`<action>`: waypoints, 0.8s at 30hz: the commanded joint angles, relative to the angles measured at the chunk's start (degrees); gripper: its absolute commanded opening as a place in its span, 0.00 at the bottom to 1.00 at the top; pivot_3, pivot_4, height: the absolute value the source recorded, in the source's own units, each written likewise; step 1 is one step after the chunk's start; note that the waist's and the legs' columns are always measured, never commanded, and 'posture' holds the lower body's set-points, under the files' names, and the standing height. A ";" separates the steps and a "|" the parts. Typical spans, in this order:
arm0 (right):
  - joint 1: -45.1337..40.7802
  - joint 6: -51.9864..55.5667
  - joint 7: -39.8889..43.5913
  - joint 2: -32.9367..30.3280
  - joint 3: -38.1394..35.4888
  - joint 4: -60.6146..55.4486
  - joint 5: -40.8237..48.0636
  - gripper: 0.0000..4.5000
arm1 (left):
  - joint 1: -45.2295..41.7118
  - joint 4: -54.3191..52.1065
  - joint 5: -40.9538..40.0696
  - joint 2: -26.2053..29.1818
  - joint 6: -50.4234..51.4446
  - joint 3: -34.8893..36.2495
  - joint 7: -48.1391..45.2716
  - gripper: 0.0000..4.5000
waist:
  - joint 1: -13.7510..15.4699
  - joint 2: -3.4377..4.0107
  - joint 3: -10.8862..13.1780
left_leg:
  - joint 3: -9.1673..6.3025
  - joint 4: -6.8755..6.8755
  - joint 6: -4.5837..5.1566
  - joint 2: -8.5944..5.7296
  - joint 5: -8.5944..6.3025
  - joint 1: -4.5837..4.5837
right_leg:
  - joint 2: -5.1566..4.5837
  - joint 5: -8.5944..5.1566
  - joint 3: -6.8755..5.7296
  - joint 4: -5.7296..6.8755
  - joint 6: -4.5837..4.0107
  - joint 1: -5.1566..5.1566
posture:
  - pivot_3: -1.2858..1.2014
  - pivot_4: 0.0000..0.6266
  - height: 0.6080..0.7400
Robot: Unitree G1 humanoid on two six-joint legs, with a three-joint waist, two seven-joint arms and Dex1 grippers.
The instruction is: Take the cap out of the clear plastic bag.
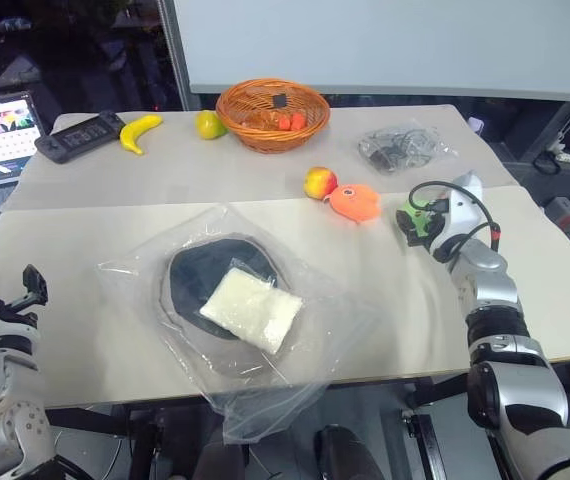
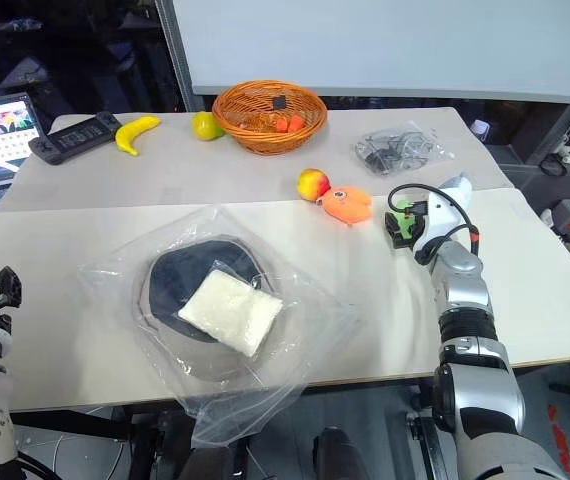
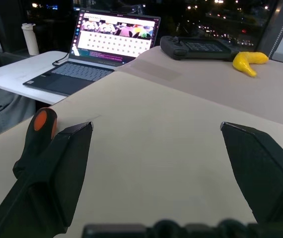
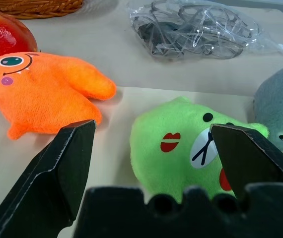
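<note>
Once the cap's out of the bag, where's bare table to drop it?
Bare patches: the near-left table between the clear plastic bag and the open left tool; the strip between bag and banana; the near-right edge beside the right arm. Crowded: around the apple, orange plush and green plush at the open right tool, and by the basket.

— What lies just past the right fingers?

— A green plush toy (image 4: pixel 191 144), an orange plush (image 4: pixel 42 89) beside it, a grey plush (image 4: pixel 280 106) on its other side, and a peach (image 1: pixel 320 182) touching the orange one.

— Farther on?

— A wicker basket (image 1: pixel 272 113), and a small bag of dark grey items (image 1: pixel 402 147).

— Past the left fingers?

— A laptop (image 3: pixel 102 52), a black handheld controller (image 3: pixel 201 47), a banana (image 3: pixel 249 62).
</note>
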 commanded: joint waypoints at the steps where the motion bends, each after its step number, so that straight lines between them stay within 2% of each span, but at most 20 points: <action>1: -2.80 4.32 4.09 -0.32 -1.00 -7.53 4.81 0.99 | -0.52 -4.71 -1.21 2.93 -0.24 -3.93 -4.56 0.99 | 0.00 -0.01 0.01 | 0.00 0.00 0.00 0.00 0.00 0.00 | 0.00 0.00 0.00 0.00 0.00 0.00 | 0.52 0.24 1.00; 3: -4.92 14.25 11.79 -0.75 -0.78 -17.46 11.73 0.99 | -1.50 -9.68 -2.72 6.34 2.02 -10.45 -10.40 0.99 | -0.01 -0.01 0.11 | 0.00 0.01 0.00 0.00 0.00 -0.04 | 0.01 0.00 0.00 0.04 0.00 -0.04 | 0.52 0.24 1.00; 5: -4.79 20.88 17.07 -1.97 0.32 -23.94 15.50 0.99 | -1.59 -12.30 -3.68 8.50 3.94 -13.79 -12.90 0.99 | 0.00 0.06 0.14 | -0.02 0.04 0.00 0.01 0.00 -0.07 | 0.02 0.01 0.00 0.09 0.00 -0.06 | 0.52 0.24 1.00; 8: -2.56 34.65 27.00 -5.71 2.35 -37.01 24.85 0.99 | 0.09 -20.04 -9.41 13.93 9.12 -19.11 -20.37 0.99 | 0.02 0.06 0.12 | -0.02 0.00 0.00 0.03 -0.03 -0.06 | 0.02 0.01 -0.02 0.01 0.01 -0.02 | 0.52 0.24 1.00; 10: -1.03 40.82 33.01 -8.74 4.67 -43.89 29.30 0.99 | 4.00 -24.26 -17.19 19.44 13.94 -16.57 -26.62 0.99 | 0.04 0.04 0.12 | -0.04 -0.05 -0.03 0.10 -0.20 -0.08 | 0.05 -0.03 -0.04 -0.09 -0.04 -0.04 | 0.52 0.24 1.00; 12: -0.38 46.12 38.10 -11.61 6.82 -48.77 33.34 0.99 | 10.32 -27.28 -26.41 25.83 18.13 -9.89 -35.05 0.99 | -0.19 0.02 0.13 | -0.02 -0.03 -0.05 0.17 -0.34 -0.07 | 0.07 -0.14 -0.05 -0.13 -0.10 -0.03 | 0.52 0.24 1.00; 14: -0.90 50.00 40.66 -13.58 9.35 -51.71 34.92 0.99 | 15.95 -28.94 -33.47 30.90 21.67 -3.39 -41.71 0.99 | -0.50 0.07 0.22 | 0.08 -0.02 -0.06 0.37 -0.36 -0.08 | 0.17 -0.21 -0.03 -0.05 -0.22 -0.16 | 0.52 0.24 1.00; 16: -3.28 50.04 37.97 -11.92 13.77 -52.96 31.42 0.99 | 19.04 -29.21 -40.62 34.82 24.97 3.57 -44.95 0.99 | -1.08 0.04 0.27 | 0.16 0.02 -0.06 0.50 -0.35 0.00 | 0.27 -0.23 -0.02 0.06 -0.37 -0.21 | 0.52 0.24 1.00; 18: -4.88 52.88 35.39 -9.89 17.81 -55.11 30.32 0.99 | 19.89 -29.71 -42.39 37.15 26.58 6.58 -45.32 0.99 | -1.83 0.03 0.29 | 0.19 0.05 -0.07 0.82 -0.35 0.06 | 0.54 -0.16 -0.03 0.03 -0.62 -0.25 | 0.52 0.24 1.00; 21: -4.41 55.58 36.33 -9.32 21.81 -60.79 31.51 0.99 | 21.68 -30.67 -47.25 38.38 28.08 9.59 -45.58 0.99 | -1.57 0.05 0.29 | 0.21 -0.01 -0.08 1.16 -0.35 0.18 | 0.93 -0.16 0.03 0.06 -0.87 -0.31 | 0.52 0.24 1.00; 24: -5.38 58.37 34.29 -6.37 23.60 -61.90 32.18 0.99 | 24.01 -31.33 -46.30 38.13 28.51 10.21 -45.21 0.99 | -1.32 0.05 0.29 | 0.26 -0.08 -0.09 1.26 -0.35 0.04 | 1.02 -0.21 0.01 0.11 -0.96 -0.53 | 0.52 0.24 1.00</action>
